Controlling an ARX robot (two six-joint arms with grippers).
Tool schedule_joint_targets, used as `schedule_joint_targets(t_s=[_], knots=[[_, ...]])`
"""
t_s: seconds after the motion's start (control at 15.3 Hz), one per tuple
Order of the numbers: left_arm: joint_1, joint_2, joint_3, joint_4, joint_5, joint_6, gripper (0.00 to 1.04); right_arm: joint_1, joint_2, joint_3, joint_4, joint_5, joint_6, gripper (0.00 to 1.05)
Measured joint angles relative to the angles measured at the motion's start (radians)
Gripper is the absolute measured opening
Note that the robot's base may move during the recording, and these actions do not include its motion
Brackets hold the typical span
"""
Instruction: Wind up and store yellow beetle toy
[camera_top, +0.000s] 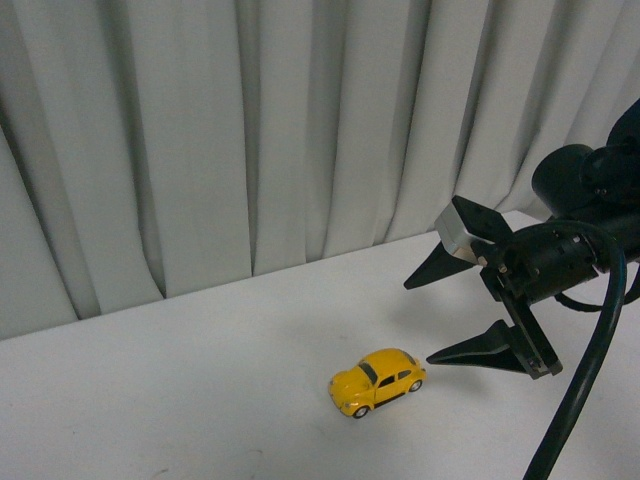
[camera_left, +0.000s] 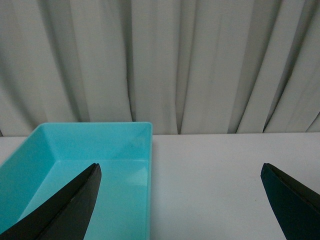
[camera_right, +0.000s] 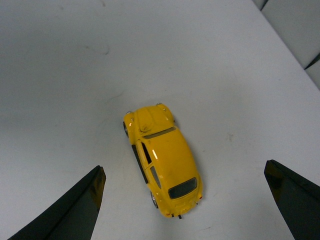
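Front view gives you a pale pleated curtain (camera_top: 200, 130) behind a white table (camera_top: 150, 400). Your left wrist camera sees a turquoise tray (camera_left: 95, 125) on that table, with the left gripper (camera_left: 180, 169) spread wide near it. Your right gripper (camera_top: 418, 322) hangs released, jaws apart, near the yellow beetle toy (camera_top: 378, 381), which stands on its wheels on the table.
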Motion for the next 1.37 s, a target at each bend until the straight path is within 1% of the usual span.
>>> schedule_joint_targets(t_s=[0.07, 0.2, 0.39, 0.52, 0.78, 0.91, 1.11, 1.37], knots=[[0.0, 0.0, 0.0, 0.0, 0.0, 0.0, 0.98, 0.0, 0.063, 0.044, -0.037, 0.0, -0.074, 0.98], [0.0, 0.0, 0.0, 0.0, 0.0, 0.0, 0.98, -0.001, 0.1, 0.087, -0.056, -0.019, -0.092, 0.98], [0.0, 0.0, 0.0, 0.0, 0.0, 0.0, 0.98, -0.006, 0.162, 0.134, -0.103, -0.029, -0.096, 0.98], [0.0, 0.0, 0.0, 0.001, 0.0, 0.0, 0.98, -0.005, 0.2, 0.167, -0.163, -0.031, -0.098, 0.98], [0.0, 0.0, 0.0, 0.001, 0.0, 0.0, 0.98, 0.002, 0.286, 0.267, -0.192, -0.02, -0.099, 0.98], [0.0, 0.0, 0.0, 0.0, 0.0, 0.0, 0.98, 0.012, 0.311, 0.308, -0.216, -0.012, -0.099, 0.98], [0.0, 0.0, 0.0, 0.0, 0.0, 0.0, 0.98, 0.054, 0.338, 0.373, -0.256, 0.002, -0.1, 0.98], [0.0, 0.0, 0.0, 0.0, 0.0, 0.0, 0.98, 0.089, 0.352, 0.383, -0.285, 0.021, -0.1, 0.98]])
